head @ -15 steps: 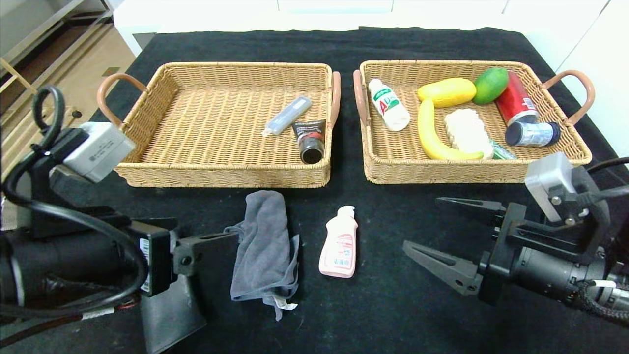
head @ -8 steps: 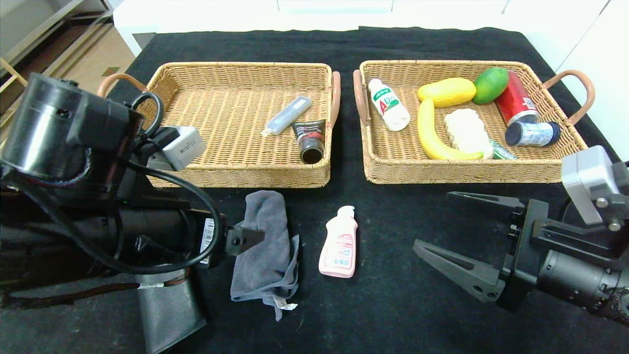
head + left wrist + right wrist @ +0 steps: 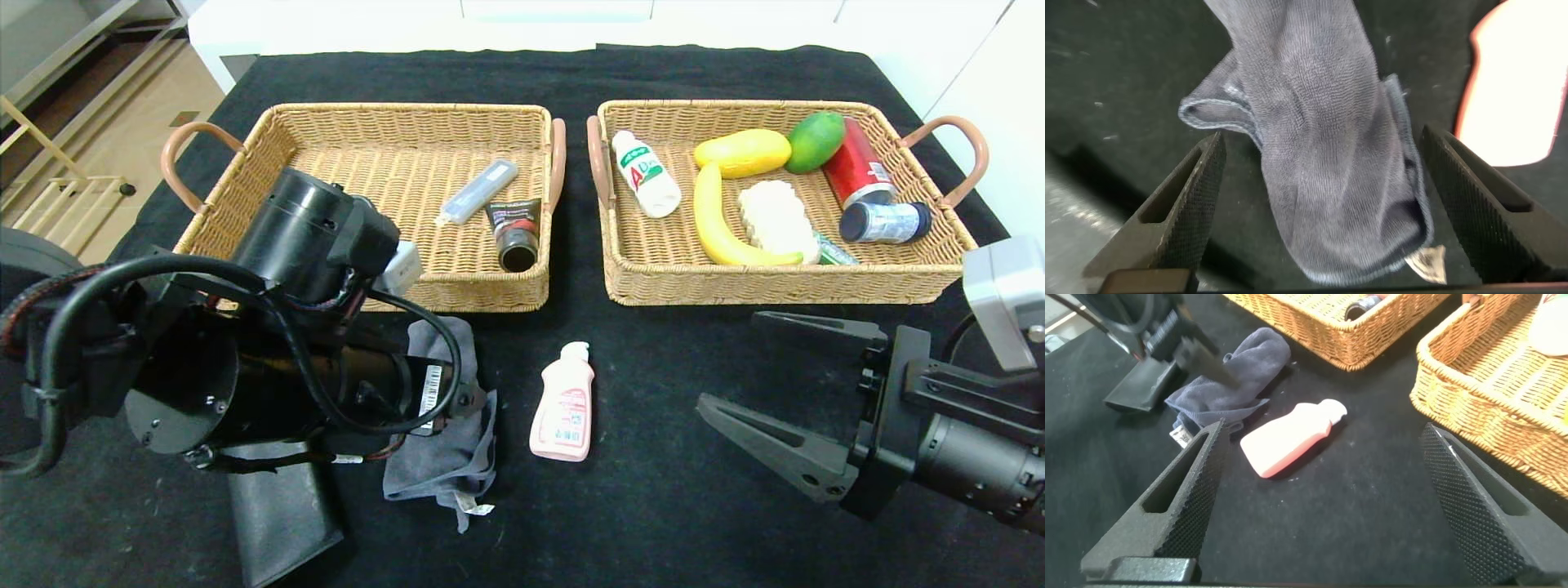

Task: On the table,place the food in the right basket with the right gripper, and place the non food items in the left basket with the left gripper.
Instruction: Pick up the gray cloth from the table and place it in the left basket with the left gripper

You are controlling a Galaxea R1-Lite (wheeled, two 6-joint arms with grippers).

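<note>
Your left tool (image 3: 1319, 204) hangs low over the crumpled grey cloth (image 3: 445, 425) at the front of the black-covered table (image 3: 653, 506), its two fingers spread wide with the cloth lying between them and nothing gripped. From the head view, the left arm's bulky black wrist covers the near-left part of that cloth, but you can still see its far end, its right edge and its front part with the white tag.

Just beside the cloth, toward the robot's right, lies the pink plastic bottle with a white cap (image 3: 563, 404), flat on the table with its cap pointing at the baskets. A flat black rectangular object (image 3: 282, 514) rests on the table in front of the left arm.

Your right tool (image 3: 784, 392) hovers over the table's front right, also spread wide and holding nothing, well apart from the pink bottle and just in front of the right wicker basket (image 3: 784, 282).

The left wicker basket (image 3: 367, 286) holds a grey oblong case (image 3: 478, 192) and a black tube (image 3: 514, 233), both near its right wall. The right basket is crowded: a small white bottle with a green label (image 3: 647, 174), a yellow mango-shaped fruit (image 3: 743, 153), a green round fruit (image 3: 816, 140), a yellow banana (image 3: 722, 224), a pale ridged block (image 3: 775, 216), a red can (image 3: 856, 171) and a small dark-capped jar (image 3: 886, 222).
</note>
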